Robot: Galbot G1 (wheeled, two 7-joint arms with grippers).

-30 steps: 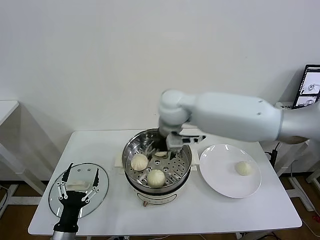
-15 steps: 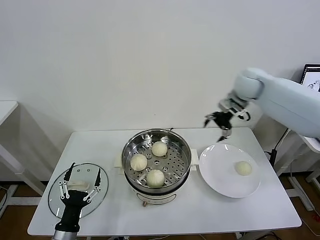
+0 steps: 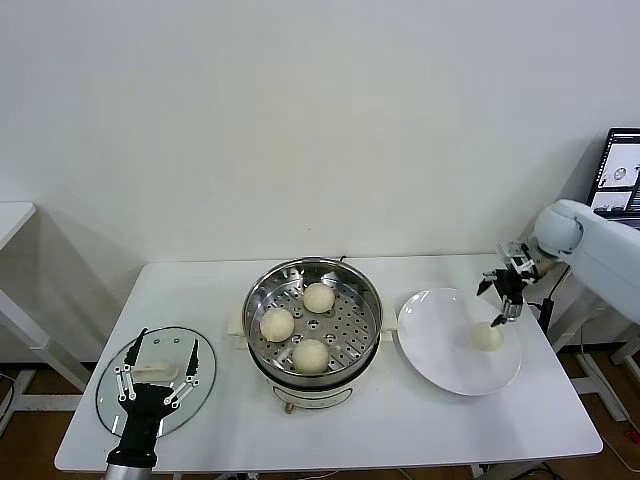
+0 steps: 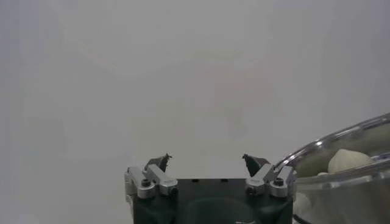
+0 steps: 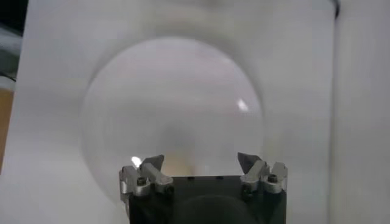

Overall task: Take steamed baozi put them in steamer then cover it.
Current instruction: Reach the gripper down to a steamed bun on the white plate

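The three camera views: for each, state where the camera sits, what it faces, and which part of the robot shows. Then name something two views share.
Head view: on the robot's head, looking forward and down at the table; shows the steamer, the left gripper over the glass lid, and the right gripper over the white plate.
Left wrist view: on the left wrist, showing the open left gripper and the steamer's rim.
Right wrist view: on the right wrist, looking down at the white plate; open right gripper.
Shared: head and right wrist views both show the plate.
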